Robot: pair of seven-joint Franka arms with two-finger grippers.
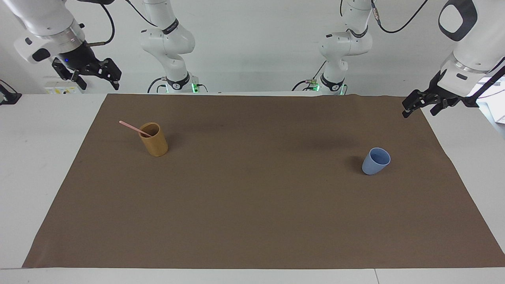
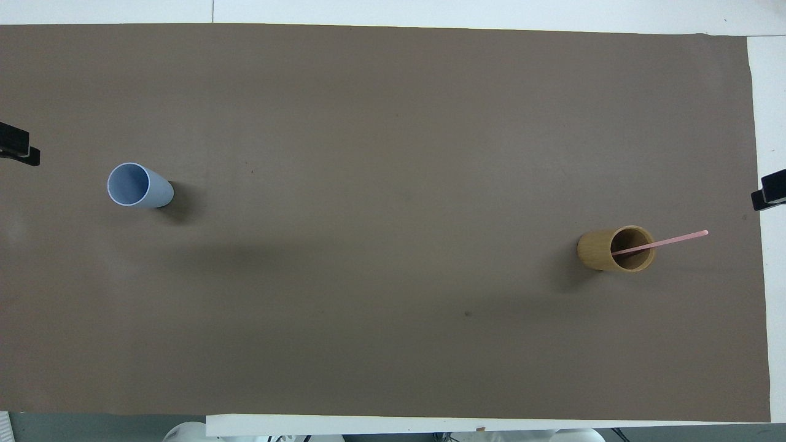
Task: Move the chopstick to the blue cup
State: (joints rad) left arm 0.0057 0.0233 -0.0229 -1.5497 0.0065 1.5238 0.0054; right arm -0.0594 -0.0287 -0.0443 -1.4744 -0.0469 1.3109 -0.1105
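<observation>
One chopstick (image 1: 134, 128), thin, straight and pale pink, stood slanted in the tan cup (image 1: 154, 139) at the right arm's end of the bench (image 1: 39, 157), its free end leaning toward ten o'clock in the facing view. It appeared light, stiff and slippery; the exposed upper length offered the best hold. Right hand (image 1: 87, 74) and left hand (image 1: 421, 104) hung wide, holding nothing. Blue cup (image 1: 376, 161) stood upright, well apart.

Pink chopstick (image 1: 134, 128), light-blue cup (image 1: 376, 161)
</observation>
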